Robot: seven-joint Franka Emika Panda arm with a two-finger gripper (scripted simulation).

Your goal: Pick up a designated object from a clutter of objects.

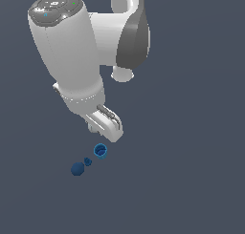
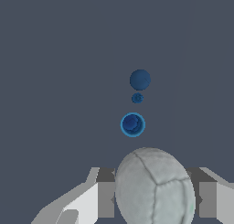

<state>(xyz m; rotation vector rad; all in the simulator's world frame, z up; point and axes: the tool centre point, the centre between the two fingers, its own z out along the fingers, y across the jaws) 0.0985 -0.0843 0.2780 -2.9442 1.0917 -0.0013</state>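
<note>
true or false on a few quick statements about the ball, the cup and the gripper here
1. The pale ball sits between the gripper fingers. True.
2. The blue cup lies on its side. False: it stands upright, opening up.
3. The dark blue ball, the small piece and the cup form a rough line. True.
4. The dark blue ball touches the cup. False: the small piece lies between them.
5. The exterior view shows the pale ball clearly. False: the gripper hides most of it.

From the exterior view the gripper [image 1: 106, 129] hides most of the pale grey-white ball [image 2: 154, 187]. At the wrist, the picture's edge cuts off that ball's underside and both fingers [image 2: 106, 199]. The tinier dark blue piece [image 2: 137, 98] beyond is too small to make out.
</note>
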